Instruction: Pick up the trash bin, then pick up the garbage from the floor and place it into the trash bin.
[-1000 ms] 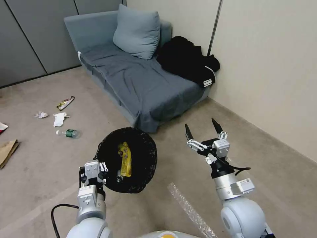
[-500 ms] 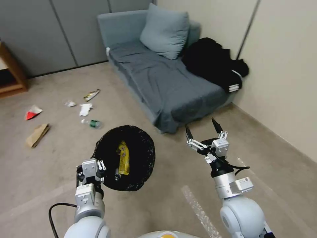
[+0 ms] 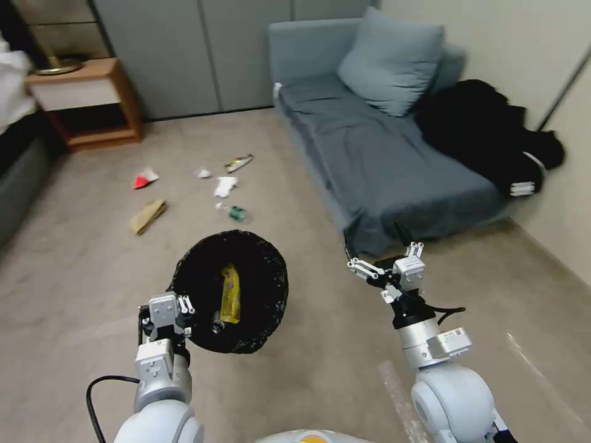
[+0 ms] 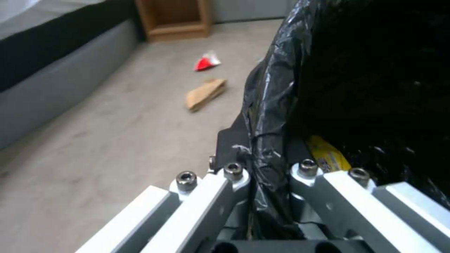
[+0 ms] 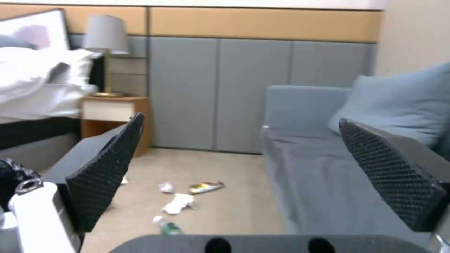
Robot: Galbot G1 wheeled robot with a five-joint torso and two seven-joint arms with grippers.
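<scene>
We hold the light trash bin [image 3: 231, 289] at its slippery liner rim with left gripper [image 3: 165, 307] fingers clamped; the right gripper [image 3: 375, 243] gapes empty; soft, crushable garbage [image 3: 226, 186] lies at eleven o'clock.

- Beige carpet floor [image 3: 74, 277] runs through the room.
- A grey-blue sofa [image 3: 381, 160] stands along the cream wall [image 3: 492, 37], with a pillow [image 3: 388, 61] and a black clothing heap [image 3: 486, 135] on it.
- Grey wall panels [image 5: 220, 91] stand behind.
- A wooden nightstand [image 3: 92, 101] bears a lamp [image 5: 105, 38], beside a bed [image 5: 33, 88].
</scene>
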